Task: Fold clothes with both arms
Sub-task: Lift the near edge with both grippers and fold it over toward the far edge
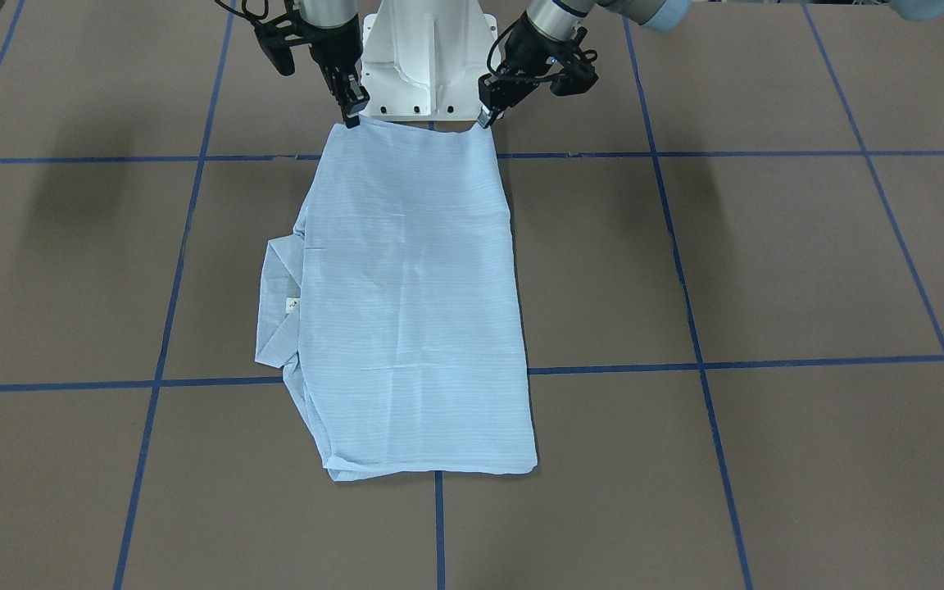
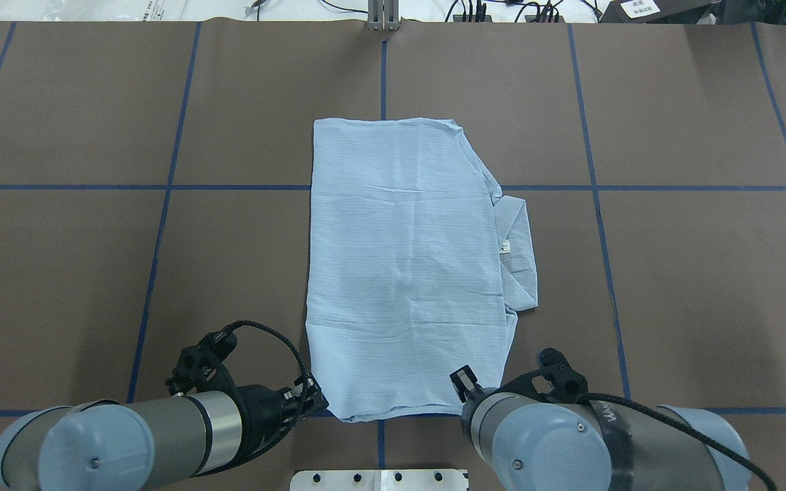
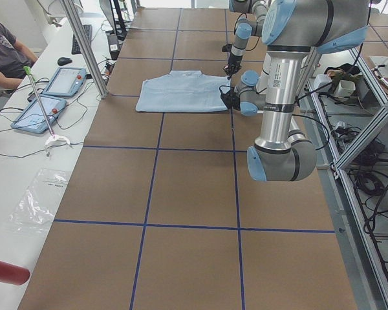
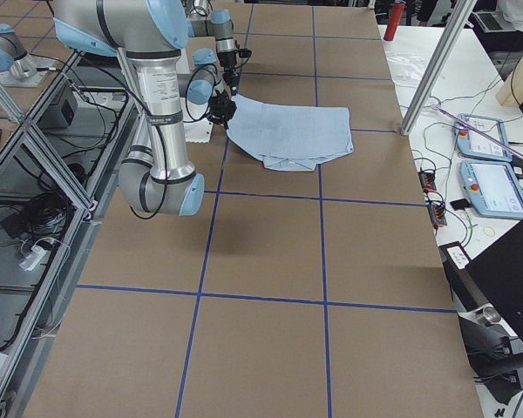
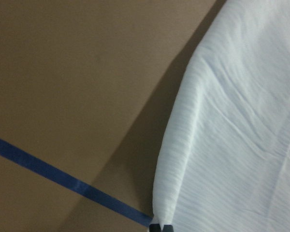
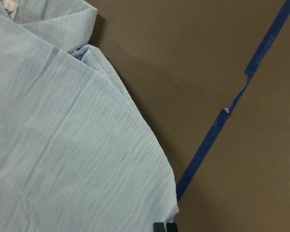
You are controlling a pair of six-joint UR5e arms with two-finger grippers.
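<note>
The light blue striped shirt (image 1: 415, 287) lies folded into a long rectangle on the brown table, its collar (image 2: 519, 252) and white neck label (image 2: 504, 247) sticking out on my right side. Both arms hold the shirt's edge nearest the robot base. My left gripper (image 1: 486, 120) is shut on one corner of that edge, my right gripper (image 1: 351, 121) on the other. In the left wrist view the cloth (image 5: 232, 121) runs down into the closed fingertips (image 5: 162, 226) and casts a shadow. The right wrist view shows the corner (image 6: 171, 205) at the closed fingertips (image 6: 164, 226).
The white pedestal base (image 1: 427, 57) stands just behind the held edge. Blue tape lines (image 1: 685, 365) cross the brown table. A person (image 3: 3, 55) sits at a side bench with tablets (image 3: 64, 81). A metal post (image 4: 427, 74) stands at the table's far edge.
</note>
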